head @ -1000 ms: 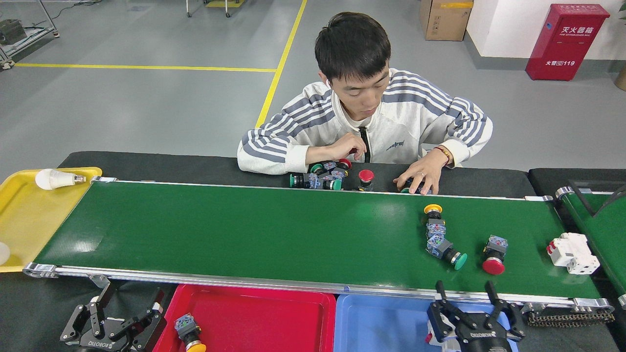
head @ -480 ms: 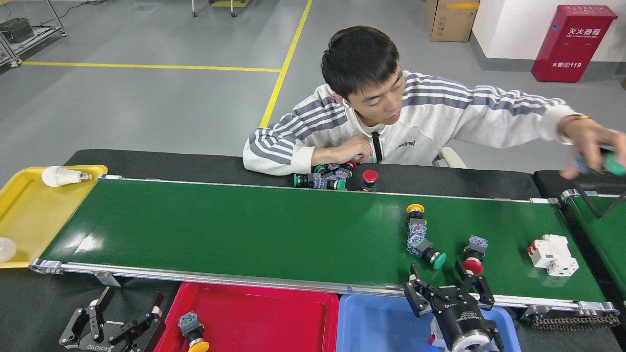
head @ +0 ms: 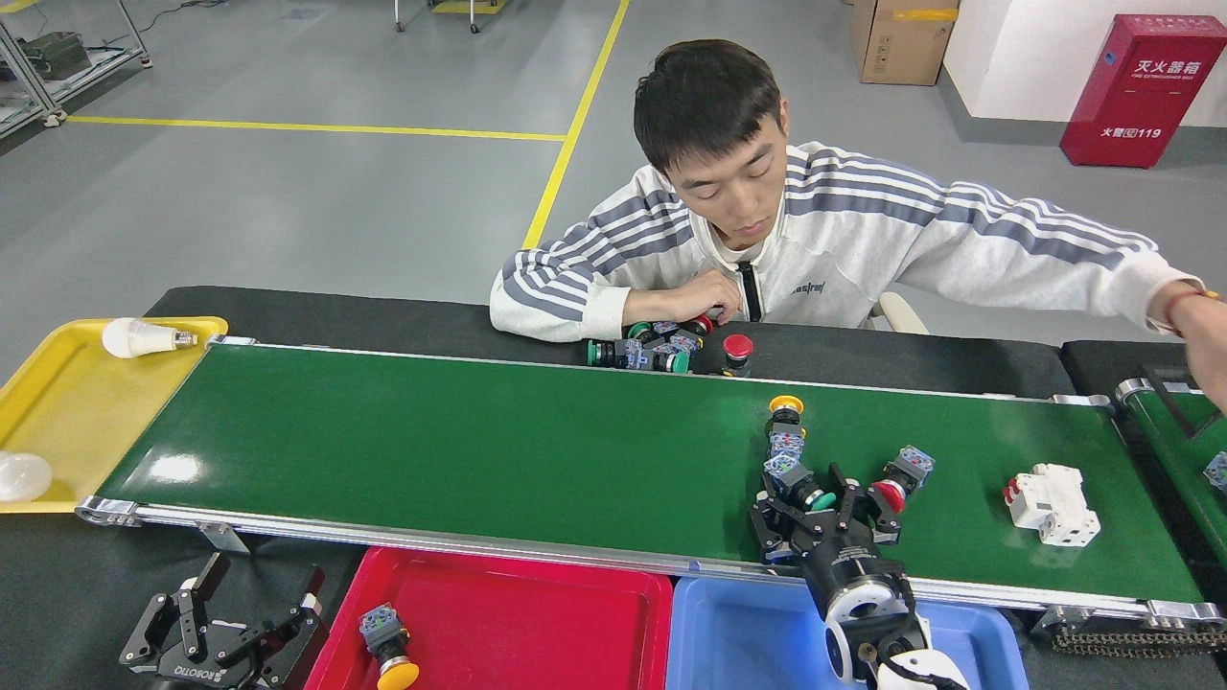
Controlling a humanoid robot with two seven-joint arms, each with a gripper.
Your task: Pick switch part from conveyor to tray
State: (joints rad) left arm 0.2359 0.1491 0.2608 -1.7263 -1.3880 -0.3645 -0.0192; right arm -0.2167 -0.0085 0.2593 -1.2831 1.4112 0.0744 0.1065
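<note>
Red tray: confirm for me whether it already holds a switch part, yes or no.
Yes: a switch part with a yellow button lies inside the red tray, near its left wall.

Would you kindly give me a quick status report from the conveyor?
Right gripper open over the conveyor, around the green-capped switch. Left gripper open, idle beside the red tray. Red-capped switch crowds the right fingers.

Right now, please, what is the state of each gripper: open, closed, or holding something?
Left gripper: open, holding nothing, beside the red tray.
Right gripper: open over the conveyor, fingers around the green switch part, not yet closed.
</note>
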